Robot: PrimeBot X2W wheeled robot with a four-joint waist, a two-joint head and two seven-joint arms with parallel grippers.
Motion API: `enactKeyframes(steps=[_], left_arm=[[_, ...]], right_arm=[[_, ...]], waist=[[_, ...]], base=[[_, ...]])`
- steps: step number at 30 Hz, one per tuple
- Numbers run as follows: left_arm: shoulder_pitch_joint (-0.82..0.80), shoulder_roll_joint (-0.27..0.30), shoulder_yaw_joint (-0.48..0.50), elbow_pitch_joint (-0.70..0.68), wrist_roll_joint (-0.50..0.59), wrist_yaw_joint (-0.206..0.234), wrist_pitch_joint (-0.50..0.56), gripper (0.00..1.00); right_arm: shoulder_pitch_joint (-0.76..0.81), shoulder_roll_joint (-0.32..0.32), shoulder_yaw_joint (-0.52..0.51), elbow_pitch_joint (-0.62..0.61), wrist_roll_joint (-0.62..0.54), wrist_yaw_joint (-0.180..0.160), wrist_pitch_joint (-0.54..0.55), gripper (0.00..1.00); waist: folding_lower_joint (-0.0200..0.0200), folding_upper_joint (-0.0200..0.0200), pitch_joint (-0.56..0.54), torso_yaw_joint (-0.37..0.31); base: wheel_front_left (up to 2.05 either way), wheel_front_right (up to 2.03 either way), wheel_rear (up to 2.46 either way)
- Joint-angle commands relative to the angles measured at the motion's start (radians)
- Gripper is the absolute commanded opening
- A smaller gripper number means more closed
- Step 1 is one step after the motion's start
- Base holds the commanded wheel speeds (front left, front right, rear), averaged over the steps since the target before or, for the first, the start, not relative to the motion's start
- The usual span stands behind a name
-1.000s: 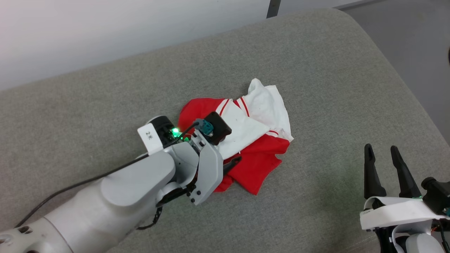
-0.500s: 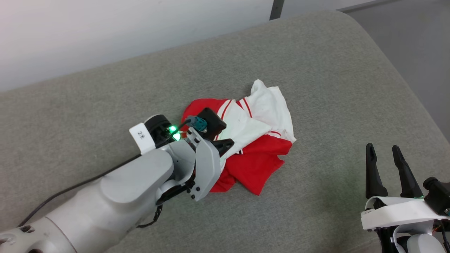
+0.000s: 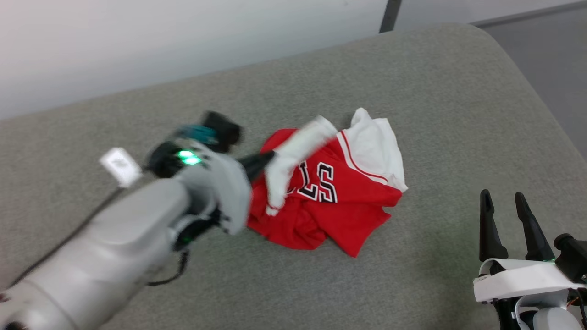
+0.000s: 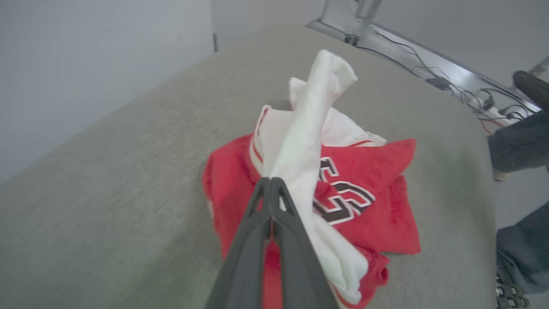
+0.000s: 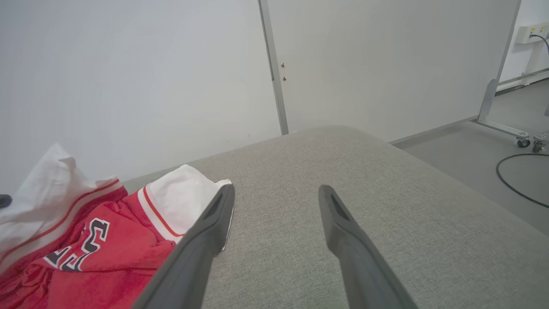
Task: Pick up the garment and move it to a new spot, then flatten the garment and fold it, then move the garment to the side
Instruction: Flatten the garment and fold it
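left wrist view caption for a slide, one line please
Left gripper pinches a white sleeve of the garment, raised above its crumpled red body on the grey cushion.

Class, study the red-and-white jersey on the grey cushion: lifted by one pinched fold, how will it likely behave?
Probably floppy: the garment droops in folds from the shut left claw. Likely light: thin fingertips raise its white part. It may drag, since most lies on the cushion.

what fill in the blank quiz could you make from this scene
The left gripper is shut on a ____ sleeve of the shirt.
The right gripper stands ____, holding nothing.
The shirt's lettering sits on ____ cloth.
Missing words: white; open; red.
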Motion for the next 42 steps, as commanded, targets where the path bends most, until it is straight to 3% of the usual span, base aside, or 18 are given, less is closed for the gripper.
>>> enactKeyframes(steps=[1,7,11,23,24,27,29,30,31,37,42], left_arm=[[0.018,0.021,0.013,0.01,-0.023,0.001,-0.018,0.0],[0.088,0.129,0.079,0.064,-0.149,0.001,-0.089,0.0],[0.141,0.167,0.097,0.105,-0.226,0.001,-0.094,0.0],[0.212,0.195,0.054,0.231,-0.278,0.001,-0.083,0.0],[0.215,0.194,0.053,0.239,-0.286,0.001,-0.08,0.11],[0.225,0.188,0.058,0.265,-0.309,0.001,-0.075,0.29],[0.229,0.184,0.058,0.277,-0.318,0.001,-0.076,0.49],[0.23,0.184,0.059,0.282,-0.323,0.001,-0.079,0.91],[0.232,0.186,0.06,0.287,-0.326,0.001,-0.081,1.0],[0.247,0.203,0.069,0.299,-0.313,0.001,-0.176,1.0],[0.26,0.184,0.086,0.289,-0.28,0.001,-0.257,1.0]], right_arm=[[0.006,0.002,-0.005,-0.001,-0.006,-0.001,0.0,1.0],[0.01,0.002,-0.009,-0.006,-0.023,-0.001,-0.001,1.0],[-0.006,0.002,0.001,-0.006,-0.034,-0.001,-0.001,1.0],[-0.011,0.002,-0.003,-0.01,-0.048,-0.001,-0.001,1.0],[-0.009,0.002,-0.002,-0.008,-0.049,-0.001,-0.001,1.0],[-0.008,0.002,0.003,-0.005,-0.053,-0.001,-0.001,1.0],[-0.012,0.002,0.005,-0.003,-0.056,-0.001,-0.001,1.0],[-0.012,0.002,0.005,-0.002,-0.058,-0.001,-0.001,1.0],[-0.012,0.002,0.006,-0.001,-0.061,-0.001,-0.001,1.0],[-0.005,-0.006,0.016,0.01,-0.084,-0.001,0.0,1.0],[0.004,-0.036,0.02,0.02,-0.089,-0.001,0.0,1.0]], waist=[[0.0,-0.0001,-0.012,0.022],[0.0,-0.0001,-0.024,0.071],[0.0,-0.0001,-0.019,0.093],[0.0,-0.0001,-0.005,0.113],[0.0,-0.0001,-0.007,0.115],[0.0,-0.0001,-0.011,0.123],[0.0,-0.0001,-0.016,0.129],[0.0,-0.0001,-0.018,0.132],[0.0,-0.0001,-0.021,0.135],[0.0,-0.0001,-0.043,0.154],[0.0,-0.0001,-0.065,0.178]], base=[[0.0,0.0,0.0],[0.0,0.0,0.0],[0.0,0.0,0.0],[0.0,0.0,0.0],[0.0,0.0,0.0],[0.0,0.0,0.0],[0.0,0.0,0.0],[0.0,0.0,0.0],[0.0,0.0,0.0],[0.0,0.0,0.0],[0.0,0.0,0.0]])
